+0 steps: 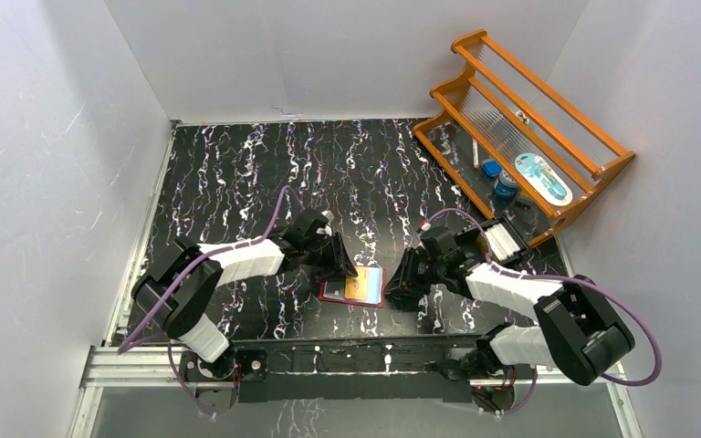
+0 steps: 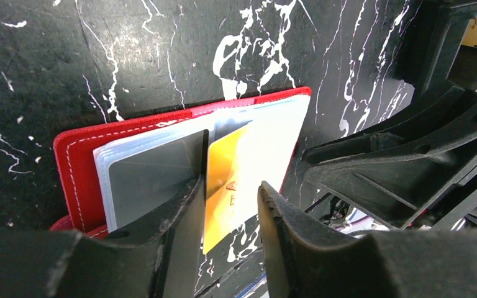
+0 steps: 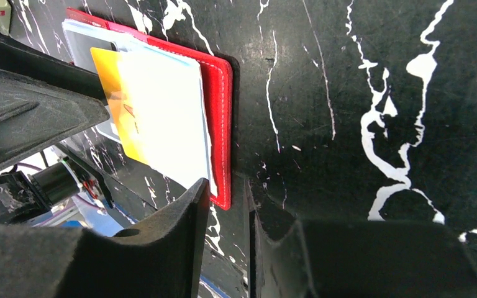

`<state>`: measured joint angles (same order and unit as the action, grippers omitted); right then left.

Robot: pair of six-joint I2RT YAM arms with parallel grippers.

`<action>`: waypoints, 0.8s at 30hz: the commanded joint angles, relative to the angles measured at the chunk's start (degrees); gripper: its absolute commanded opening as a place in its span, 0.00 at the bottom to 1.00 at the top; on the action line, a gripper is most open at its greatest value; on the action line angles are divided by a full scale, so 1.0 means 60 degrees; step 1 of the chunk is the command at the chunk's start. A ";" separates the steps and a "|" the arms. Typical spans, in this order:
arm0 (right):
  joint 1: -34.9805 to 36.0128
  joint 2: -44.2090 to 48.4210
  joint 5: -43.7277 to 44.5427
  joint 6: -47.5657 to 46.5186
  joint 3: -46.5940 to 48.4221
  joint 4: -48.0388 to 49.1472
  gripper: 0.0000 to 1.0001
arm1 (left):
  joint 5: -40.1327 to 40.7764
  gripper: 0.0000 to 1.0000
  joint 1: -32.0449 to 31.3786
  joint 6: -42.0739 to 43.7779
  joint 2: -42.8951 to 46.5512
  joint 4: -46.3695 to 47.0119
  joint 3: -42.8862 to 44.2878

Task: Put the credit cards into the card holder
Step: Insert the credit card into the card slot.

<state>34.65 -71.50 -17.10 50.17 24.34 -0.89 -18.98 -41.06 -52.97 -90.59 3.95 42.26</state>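
The red card holder (image 1: pixel 331 292) lies open on the black marbled table between my grippers. Its clear pockets (image 2: pixel 149 167) face up. An orange credit card (image 2: pixel 223 180) lies across the pockets and ends short of the holder's near edge; it also shows in the right wrist view (image 3: pixel 121 93), beside a pale glaring sheet (image 3: pixel 161 112) that could be a card or a pocket. My left gripper (image 2: pixel 231 184) is open, its fingers either side of the orange card's end, one finger on a clear pocket. My right gripper (image 3: pixel 228 186) stands narrowly open at the holder's corner (image 3: pixel 223 198).
A wooden rack (image 1: pixel 529 119) with a few small items stands at the back right. White walls close in the table on three sides. The two grippers are close together over the holder, the right arm's body (image 2: pixel 410 155) just beside the left fingers.
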 commanded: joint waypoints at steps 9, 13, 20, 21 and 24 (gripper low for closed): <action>0.0145 -0.0955 -0.0150 0.0058 0.0302 0.1140 0.32 | -0.0081 0.32 -0.0212 0.0310 -0.0334 -0.0175 0.0473; 0.0204 -0.1279 -0.0165 0.0021 0.0367 0.1275 0.30 | -0.0195 0.34 -0.0336 0.0459 -0.0471 -0.0247 0.0705; 0.0278 -0.1469 -0.0075 -0.0146 0.0455 0.1362 0.27 | -0.0114 0.33 -0.0540 0.0653 -0.0747 -0.0321 0.1000; 0.0280 -0.1476 -0.0048 -0.0168 0.0455 0.1349 0.27 | -0.0104 0.33 -0.0576 0.0685 -0.0762 -0.0333 0.1043; 0.0277 -0.1508 -0.0010 -0.0182 0.0484 0.1273 0.27 | -0.0046 0.33 -0.0627 0.0698 -0.0754 -0.0324 0.1057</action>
<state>35.77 -79.40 -19.31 50.68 25.85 6.61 -18.83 -43.75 -49.84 -95.22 2.52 46.83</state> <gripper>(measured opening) 0.271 0.329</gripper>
